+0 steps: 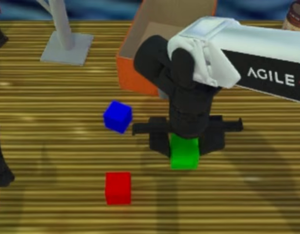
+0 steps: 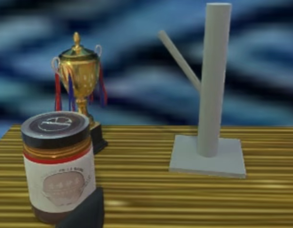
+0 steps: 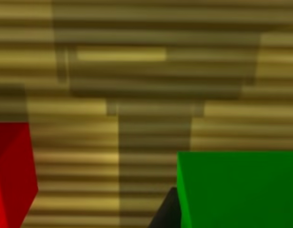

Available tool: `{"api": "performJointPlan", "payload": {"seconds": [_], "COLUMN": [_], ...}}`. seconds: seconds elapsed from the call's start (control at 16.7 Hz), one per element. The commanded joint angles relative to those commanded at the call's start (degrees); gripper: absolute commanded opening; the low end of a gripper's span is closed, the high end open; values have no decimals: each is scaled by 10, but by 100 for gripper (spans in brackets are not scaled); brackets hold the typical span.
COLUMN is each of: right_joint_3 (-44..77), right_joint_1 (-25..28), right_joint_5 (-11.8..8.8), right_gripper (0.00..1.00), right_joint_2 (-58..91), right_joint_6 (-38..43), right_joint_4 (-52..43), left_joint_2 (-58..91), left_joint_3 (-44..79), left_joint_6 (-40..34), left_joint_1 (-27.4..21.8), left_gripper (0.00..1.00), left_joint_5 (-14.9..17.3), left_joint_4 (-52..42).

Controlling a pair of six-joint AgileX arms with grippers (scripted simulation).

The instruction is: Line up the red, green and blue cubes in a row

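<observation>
Two cubes sit on the striped worktop. The right gripper hangs over the middle, clamped around the green cube. The blue cube lies to its left, tilted, and the red cube sits nearer the front edge. The left arm is parked at the left edge.

2 small cubes lie on the table — 1 red cube, 1 blue cube; 1 green cube is held in the right gripper. Also 1 orange box, 1 grey stand, 1 gold trophy and 1 jar — 2 arms, the right arm plainly seen.
</observation>
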Motion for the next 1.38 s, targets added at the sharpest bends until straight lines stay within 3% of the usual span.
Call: {"api": "performJointPlan", "payload": {"seconds": [0.24, 0.6, 1.02, 1.32, 1.38], "right_joint_3": [-7, -12, -94, -105, -105], "right_joint_1": [54, 52, 56, 56, 56], "right_joint_5": [3, 1, 2, 3, 3], "right_gripper": [0, 0, 0, 0, 8], "right_joint_2": [-14, -9, 27, 31, 31], "right_joint_6": [57, 57, 58, 59, 59], "right_joint_4": [-1, 9, 128, 142, 142], "left_joint_2": [0, 0, 0, 0, 0], "left_joint_3": [0, 0, 0, 0, 0], "left_joint_6": [0, 0, 0, 0, 0], "left_joint_1": [0, 0, 0, 0, 0], "left_gripper": [100, 100, 100, 100, 100], "left_joint_5": [0, 0, 0, 0, 0], "left_joint_4": [0, 0, 0, 0, 0]}}
